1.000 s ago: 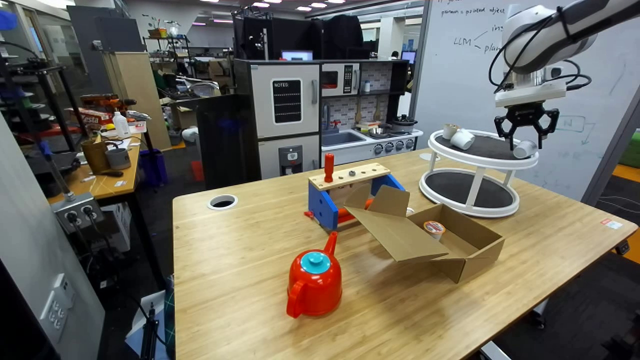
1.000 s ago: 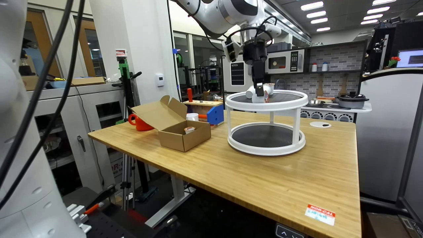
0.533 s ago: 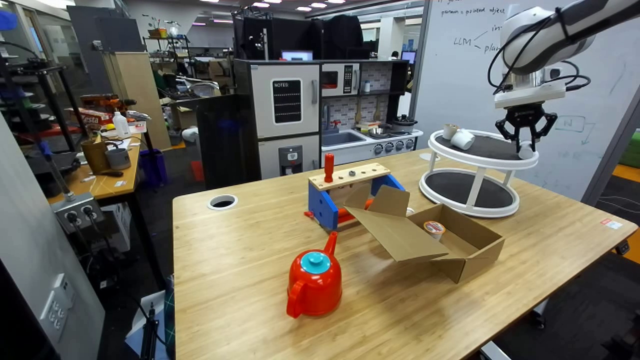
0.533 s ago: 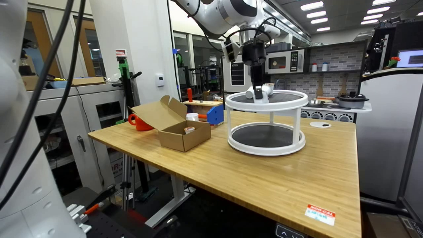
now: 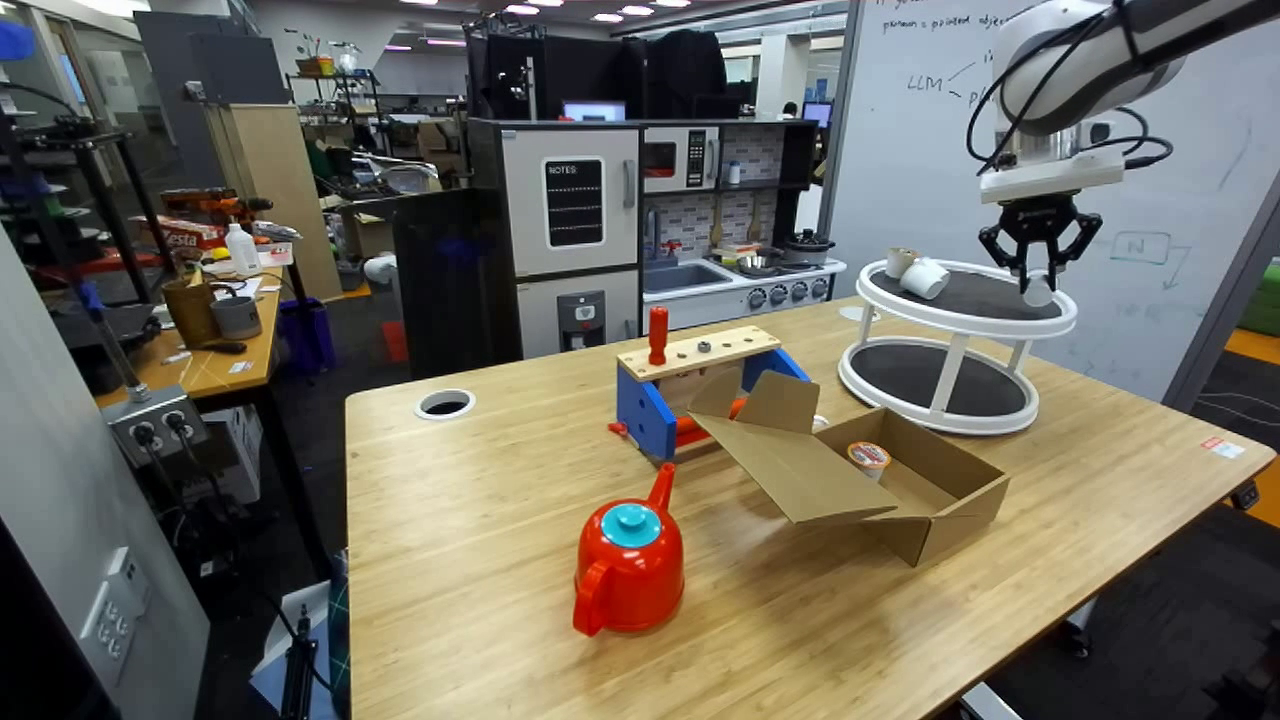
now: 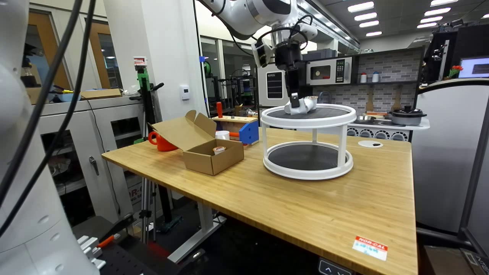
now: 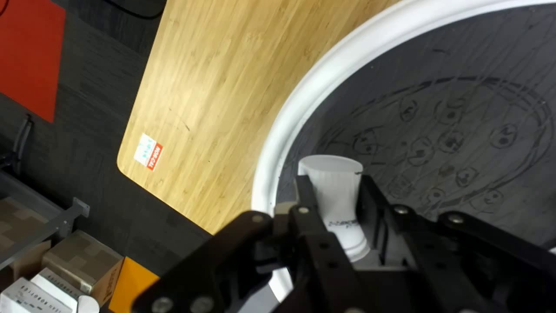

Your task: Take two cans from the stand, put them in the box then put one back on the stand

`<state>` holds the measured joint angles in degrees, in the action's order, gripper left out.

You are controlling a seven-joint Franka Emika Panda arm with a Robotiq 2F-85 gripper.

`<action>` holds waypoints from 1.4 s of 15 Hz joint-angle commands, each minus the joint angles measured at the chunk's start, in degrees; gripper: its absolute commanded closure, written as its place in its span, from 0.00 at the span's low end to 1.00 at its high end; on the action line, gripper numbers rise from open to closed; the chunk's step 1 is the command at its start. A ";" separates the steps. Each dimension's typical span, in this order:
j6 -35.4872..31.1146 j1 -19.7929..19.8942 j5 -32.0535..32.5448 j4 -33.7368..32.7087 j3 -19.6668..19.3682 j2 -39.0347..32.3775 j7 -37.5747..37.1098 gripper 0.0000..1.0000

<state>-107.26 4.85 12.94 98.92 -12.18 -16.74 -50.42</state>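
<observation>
Over the stand, our jaws pinch a can by its sides — probably light, crushable — so we'd squeeze gently.

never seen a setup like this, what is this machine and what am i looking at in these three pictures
The machine is a robot arm; the black gripper at its end works like a hand. Two pictures come from cameras standing outside the robot; the close one, looking down, comes from a camera on its wrist. On the table are a white stand, an open box, a red teapot and a toy bench. The gripper holds a white can at the top of the stand. Two more cans are up there, and another can is in the box.
</observation>
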 commanded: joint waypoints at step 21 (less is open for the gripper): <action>-6.33 -3.09 -5.14 23.94 8.37 29.23 38.84 0.93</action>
<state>-112.90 1.77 12.06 119.47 -4.08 9.21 -20.01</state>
